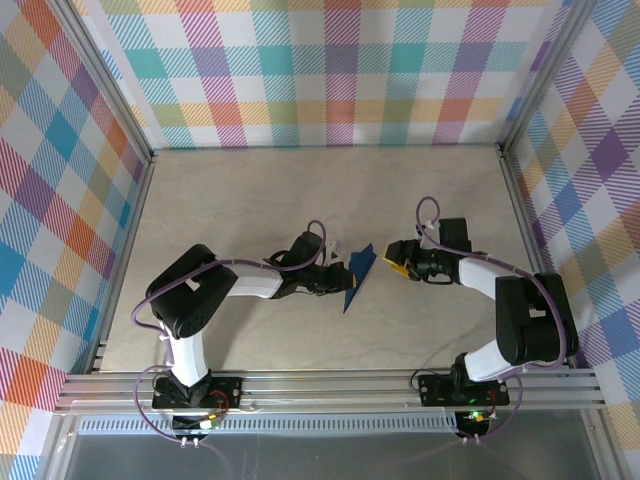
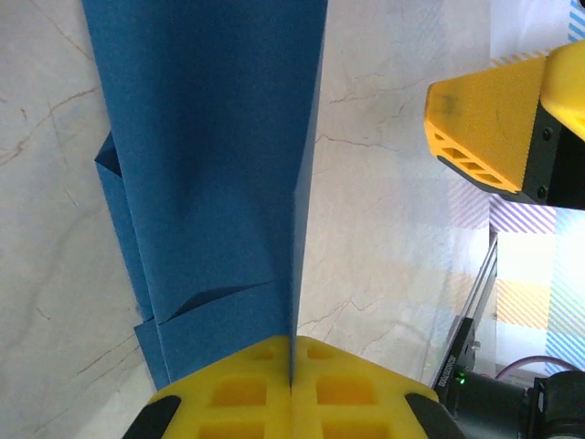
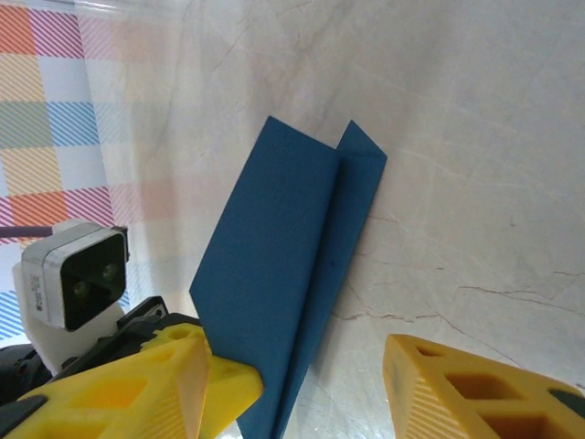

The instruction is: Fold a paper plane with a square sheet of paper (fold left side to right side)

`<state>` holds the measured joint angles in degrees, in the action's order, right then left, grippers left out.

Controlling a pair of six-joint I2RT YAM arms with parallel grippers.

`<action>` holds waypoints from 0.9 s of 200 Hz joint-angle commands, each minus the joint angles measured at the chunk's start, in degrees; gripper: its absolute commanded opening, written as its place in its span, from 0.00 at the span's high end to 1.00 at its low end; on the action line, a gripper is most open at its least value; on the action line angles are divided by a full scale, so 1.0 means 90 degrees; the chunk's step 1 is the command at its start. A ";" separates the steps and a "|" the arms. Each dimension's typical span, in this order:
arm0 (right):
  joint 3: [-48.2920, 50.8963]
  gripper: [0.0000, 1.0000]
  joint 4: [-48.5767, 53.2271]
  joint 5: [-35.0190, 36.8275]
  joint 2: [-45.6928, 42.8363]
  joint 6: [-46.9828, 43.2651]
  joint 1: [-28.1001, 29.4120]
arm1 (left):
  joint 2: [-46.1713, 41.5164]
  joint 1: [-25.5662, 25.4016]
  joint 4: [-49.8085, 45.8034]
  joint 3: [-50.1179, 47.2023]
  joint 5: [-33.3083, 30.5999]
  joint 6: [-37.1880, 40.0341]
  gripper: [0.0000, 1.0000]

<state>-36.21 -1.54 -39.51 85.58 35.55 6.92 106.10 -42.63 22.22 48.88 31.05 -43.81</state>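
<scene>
Dark-blue paper plane (image 1: pixel 360 275) sits mid-worktop (image 1: pixel 250 200), between the two arms. Left pincer (image 1: pixel 336 280) is clamped partway along it. In the left wrist view its yellow fingers (image 2: pixel 228 393) are pressed together on a flap that stands upright, with the other folded layers low against the worktop beside it. Right pincer (image 1: pixel 395 257) is roughly half open and holds nothing, just right of the paper with bare worktop between.

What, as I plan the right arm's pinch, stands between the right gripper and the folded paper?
Nothing visible does: only tabletop lies between the open right gripper and the folded blue paper, which the left gripper pinches.
</scene>
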 commanded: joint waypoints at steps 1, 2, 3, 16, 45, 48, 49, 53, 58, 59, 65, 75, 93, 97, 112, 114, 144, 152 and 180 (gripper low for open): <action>0.0086 0.46 -0.0184 -0.0059 0.0117 0.0022 0.0114 | 0.0208 0.0067 0.0441 0.0055 0.0318 -0.0314 1.00; 0.0087 0.46 -0.0187 -0.0051 0.0124 0.0023 0.0117 | 0.0215 0.0068 0.0451 0.0056 0.0329 -0.0321 1.00; 0.0087 0.47 -0.0194 -0.0053 0.0122 0.0029 0.0123 | 0.0229 0.0068 0.0461 0.0056 0.0329 -0.0329 1.00; 0.0113 0.47 -0.0273 -0.0027 0.0188 0.0072 0.0192 | 0.0323 0.0079 0.0526 0.0097 0.0363 -0.0396 1.00; 0.0195 0.49 -0.0599 0.0081 0.0347 0.0361 0.0382 | 0.0531 0.0118 0.0606 0.0209 0.0489 -0.0488 1.00; 0.0196 0.49 -0.0637 0.0096 0.0361 0.0401 0.0405 | 0.0543 0.0130 0.0634 0.0209 0.0500 -0.0506 1.00; 0.0195 0.49 -0.0643 0.0099 0.0367 0.0413 0.0414 | 0.0549 0.0129 0.0650 0.0206 0.0502 -0.0514 1.00; 0.0197 0.49 -0.0690 0.0116 0.0390 0.0449 0.0438 | 0.0574 0.0132 0.0703 0.0208 0.0522 -0.0541 1.00; 0.0195 0.50 -0.0735 0.0145 0.0419 0.0493 0.0474 | 0.0605 0.0142 0.0763 0.0210 0.0543 -0.0572 1.00; 0.0200 0.50 -0.0741 0.0148 0.0426 0.0498 0.0483 | 0.0609 0.0145 0.0768 0.0211 0.0548 -0.0581 1.00; 0.0195 0.50 -0.0755 0.0187 0.0456 0.0546 0.0521 | 0.0637 0.0156 0.0839 0.0211 0.0571 -0.0625 1.00; 0.0175 0.51 -0.0855 0.0227 0.0514 0.0613 0.0580 | 0.0677 0.0183 0.0925 0.0203 0.0598 -0.0675 1.00; 0.0136 0.53 -0.0911 0.0317 0.0606 0.0705 0.0678 | 0.0718 0.0215 0.1055 0.0193 0.0649 -0.0754 1.00; 0.0135 0.53 -0.0932 0.0331 0.0624 0.0715 0.0699 | 0.0715 0.0215 0.1082 0.0185 0.0659 -0.0770 1.00; 0.0083 0.54 -0.0995 0.0394 0.0687 0.0771 0.0769 | 0.0720 0.0245 0.1157 0.0163 0.0680 -0.0805 1.00; 0.0079 0.54 -0.1002 0.0407 0.0699 0.0775 0.0778 | 0.0718 0.0245 0.1167 0.0156 0.0681 -0.0813 1.00; -0.0070 0.55 -0.1076 0.0494 0.0821 0.0796 0.0885 | 0.0701 0.0284 0.1339 0.0111 0.0710 -0.0879 1.00; -0.0112 0.55 -0.1091 0.0512 0.0869 0.0796 0.0910 | 0.0700 0.0294 0.1362 0.0097 0.0710 -0.0884 1.00; -0.0250 0.55 -0.1137 0.0571 0.0997 0.0805 0.0959 | 0.0710 0.0312 0.1417 0.0095 0.0720 -0.0919 1.00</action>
<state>-36.58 -9.96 -35.03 93.36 42.11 15.07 112.09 -40.56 32.60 49.43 36.25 -51.46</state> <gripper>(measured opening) 0.450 0.062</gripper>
